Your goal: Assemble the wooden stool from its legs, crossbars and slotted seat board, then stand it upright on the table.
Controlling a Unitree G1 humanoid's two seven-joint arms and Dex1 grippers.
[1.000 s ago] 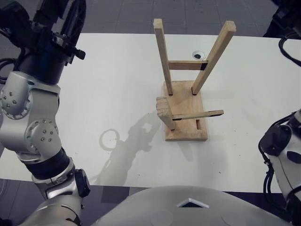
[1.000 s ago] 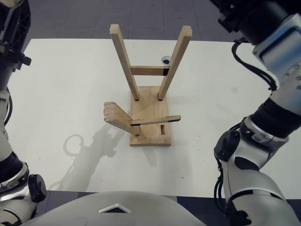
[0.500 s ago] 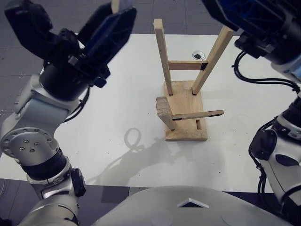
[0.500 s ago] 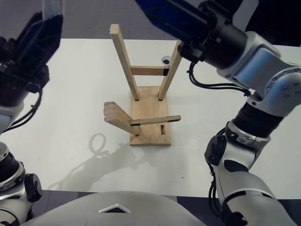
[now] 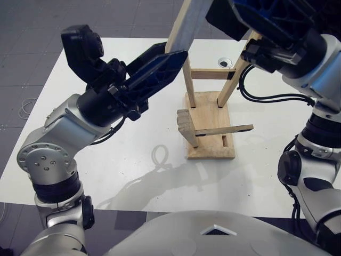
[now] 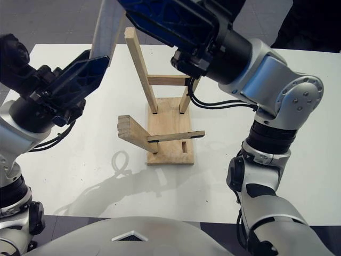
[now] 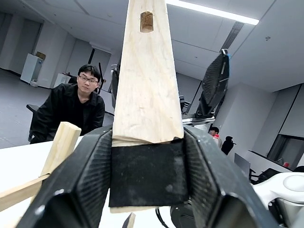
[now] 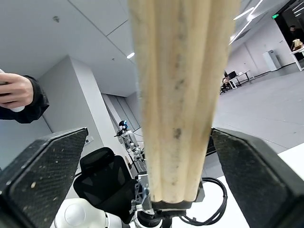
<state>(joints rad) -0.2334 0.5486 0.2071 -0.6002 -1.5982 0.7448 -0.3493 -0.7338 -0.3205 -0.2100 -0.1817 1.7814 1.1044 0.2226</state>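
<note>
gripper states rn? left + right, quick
Left gripper: shut on the wooden leg.
Right gripper: open; a wooden piece stands between its fingers, with a gap on each side.

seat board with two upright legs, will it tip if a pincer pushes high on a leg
Likely tippy: the upright legs stand tall at the far end of the flat seat board, so a high push may lever it over. The crossbar joining them probably keeps the pair stiff. The third leg looks firmly set in the seat board.
</note>
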